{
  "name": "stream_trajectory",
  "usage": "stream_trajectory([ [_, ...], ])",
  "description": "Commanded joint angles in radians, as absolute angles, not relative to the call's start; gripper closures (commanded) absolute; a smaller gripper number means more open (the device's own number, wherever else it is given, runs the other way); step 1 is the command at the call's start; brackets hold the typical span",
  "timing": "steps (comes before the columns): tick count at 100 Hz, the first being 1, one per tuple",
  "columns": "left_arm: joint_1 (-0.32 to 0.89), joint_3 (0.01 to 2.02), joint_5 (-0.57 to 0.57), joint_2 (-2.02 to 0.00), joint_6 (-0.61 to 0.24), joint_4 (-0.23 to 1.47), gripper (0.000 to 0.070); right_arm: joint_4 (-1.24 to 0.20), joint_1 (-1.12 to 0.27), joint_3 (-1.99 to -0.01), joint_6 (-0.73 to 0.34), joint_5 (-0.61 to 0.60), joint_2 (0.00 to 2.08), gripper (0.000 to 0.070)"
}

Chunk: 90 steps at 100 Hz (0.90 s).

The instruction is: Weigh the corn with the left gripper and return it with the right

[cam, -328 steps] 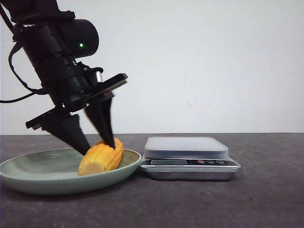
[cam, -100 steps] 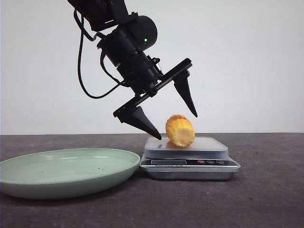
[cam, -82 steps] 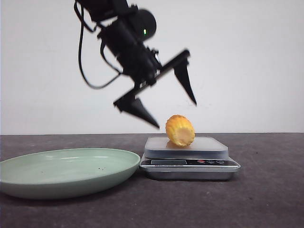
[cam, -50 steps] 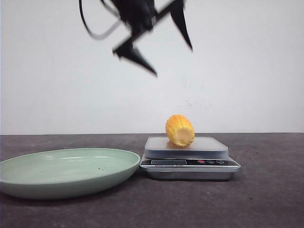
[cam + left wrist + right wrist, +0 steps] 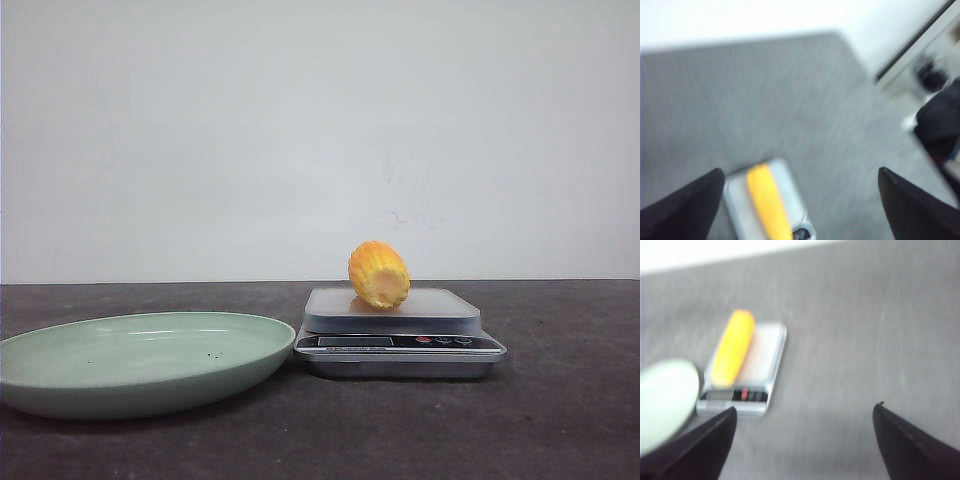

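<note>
The corn [image 5: 379, 274] lies on the platform of the silver kitchen scale [image 5: 398, 335], its rounded end facing the camera. It also shows in the left wrist view [image 5: 768, 202] and in the right wrist view [image 5: 733, 347], lying lengthwise on the scale [image 5: 762, 365]. No gripper shows in the front view. My left gripper [image 5: 800, 172] is open and empty, high above the scale. My right gripper [image 5: 805, 407] is open and empty, above the dark table to the right of the scale.
A pale green plate [image 5: 140, 360] stands empty left of the scale; its rim shows in the right wrist view [image 5: 665, 400]. The table top [image 5: 560, 420] is dark grey, with a white wall behind. Dark gear [image 5: 940, 120] sits beyond the table edge.
My left gripper, open over the corn on the scale, has risen up and out of the front view. The corn stays on the scale.
</note>
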State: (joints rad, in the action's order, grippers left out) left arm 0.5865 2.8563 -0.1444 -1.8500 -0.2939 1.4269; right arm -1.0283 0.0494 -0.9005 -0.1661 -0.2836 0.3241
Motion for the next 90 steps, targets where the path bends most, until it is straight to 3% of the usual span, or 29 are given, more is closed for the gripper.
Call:
stream_trajectory([
  [1, 0.593, 2.908, -0.108, -1.797, -0.259, 1.473, 0.0185, -1.009, 0.048, -0.909, -0.184, -0.284, 0.33, 0.0163],
  [13, 0.593, 2.907, -0.085, -1.673, -0.217, 1.473, 0.0314, -0.974, 0.048, -0.909, -0.182, -0.3, 0.331, 0.0163],
  [28, 0.593, 2.9, -0.025, -1.522, -0.215, 1.474, 0.0314, -0.873, 0.048, -0.909, -0.179, -0.379, 0.339, 0.0165],
  [42, 0.593, 2.866, -0.008, -1.388, -0.222, 1.475, 0.0314, -0.71, 0.048, -0.909, -0.226, -0.468, 0.392, 0.0255],
  [54, 0.593, 2.789, -0.006, -1.267, -0.226, 1.475, 0.0314, -0.586, 0.047, -0.909, -0.276, -0.528, 0.474, 0.0256],
  [74, 0.593, 2.551, 0.099, -1.056, -0.215, 1.475, 0.0314, -0.493, -0.002, -0.909, -0.303, -0.523, 0.667, 0.0256],
  [90, 0.593, 2.325, 0.223, -0.903, -0.202, 1.475, 0.0312, -0.444, -0.133, -0.909, -0.35, -0.466, 0.846, 0.0256],
])
